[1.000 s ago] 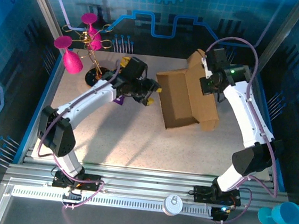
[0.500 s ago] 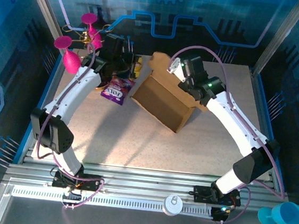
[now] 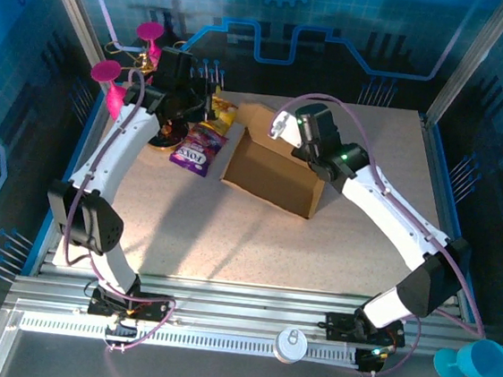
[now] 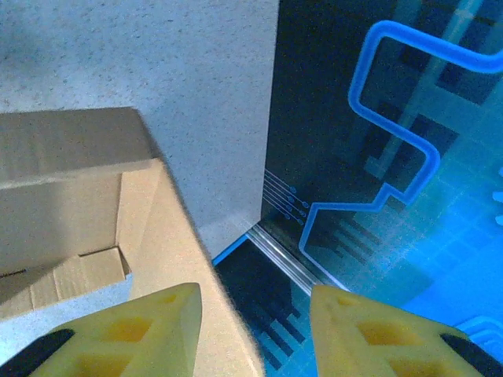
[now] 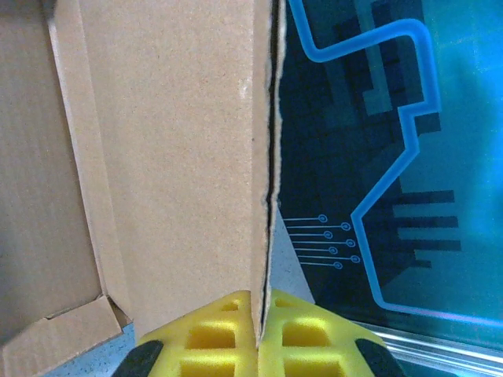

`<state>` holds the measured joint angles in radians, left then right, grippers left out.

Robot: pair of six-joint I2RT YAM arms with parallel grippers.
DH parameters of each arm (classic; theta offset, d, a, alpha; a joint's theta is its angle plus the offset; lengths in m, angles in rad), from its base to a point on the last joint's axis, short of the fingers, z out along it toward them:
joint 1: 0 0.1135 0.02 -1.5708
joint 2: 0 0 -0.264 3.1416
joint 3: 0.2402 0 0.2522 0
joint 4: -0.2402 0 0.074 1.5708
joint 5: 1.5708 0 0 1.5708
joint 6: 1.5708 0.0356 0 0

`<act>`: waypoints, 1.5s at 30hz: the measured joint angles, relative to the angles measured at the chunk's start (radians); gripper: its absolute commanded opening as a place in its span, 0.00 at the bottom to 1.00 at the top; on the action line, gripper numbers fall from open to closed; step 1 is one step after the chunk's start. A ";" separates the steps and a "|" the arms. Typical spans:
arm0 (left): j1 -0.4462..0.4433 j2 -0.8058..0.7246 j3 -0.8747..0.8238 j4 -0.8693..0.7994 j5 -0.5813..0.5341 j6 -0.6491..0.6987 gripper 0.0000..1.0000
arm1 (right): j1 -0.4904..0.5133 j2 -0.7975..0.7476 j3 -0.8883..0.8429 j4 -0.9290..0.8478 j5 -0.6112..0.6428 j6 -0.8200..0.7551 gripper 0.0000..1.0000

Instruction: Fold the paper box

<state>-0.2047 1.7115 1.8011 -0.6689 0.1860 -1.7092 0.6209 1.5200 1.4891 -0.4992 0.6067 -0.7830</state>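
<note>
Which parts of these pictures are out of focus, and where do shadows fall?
Top external: sharp, with soft shadows falling on the table. Left wrist: the left gripper and the near edge of the paper box are blurred. Right wrist: the right gripper is soft, the cardboard grain sharp.

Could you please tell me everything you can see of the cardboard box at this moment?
The paper box is plain brown, unprinted cardboard, half set up as an open tray: a flat floor with walls standing around it and a taller flap rising at its far left corner. It rests on the speckled table, toward the far middle, slightly askew. The right gripper is shut on the thin top edge of one upright wall on the far side. Inside, a small folded tab lies at a corner.
</note>
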 measured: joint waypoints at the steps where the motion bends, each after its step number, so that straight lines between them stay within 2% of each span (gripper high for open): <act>1: 0.001 0.004 0.006 0.001 0.012 0.016 0.42 | 0.000 -0.010 -0.011 0.005 -0.003 -0.006 0.00; 10: -0.016 0.047 -0.050 0.030 0.107 0.094 0.44 | 0.006 -0.073 -0.072 0.030 -0.023 -0.030 0.00; 24: -0.103 0.059 -0.159 0.119 0.151 0.080 0.43 | 0.034 -0.067 -0.076 0.029 -0.016 -0.008 0.00; 31: -0.109 0.031 -0.257 0.161 0.118 -0.006 0.35 | 0.050 -0.051 -0.076 0.013 -0.005 0.011 0.00; 40: -0.128 -0.067 -0.431 0.314 -0.029 -0.285 0.14 | 0.104 -0.052 -0.096 0.013 0.033 0.060 0.00; 45: -0.143 -0.069 -0.481 0.378 -0.095 -0.294 0.07 | 0.131 -0.052 -0.118 -0.009 0.061 0.120 0.00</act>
<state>-0.3481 1.6424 1.3205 -0.2909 0.0906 -2.0037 0.7521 1.4681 1.3712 -0.5083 0.6674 -0.6632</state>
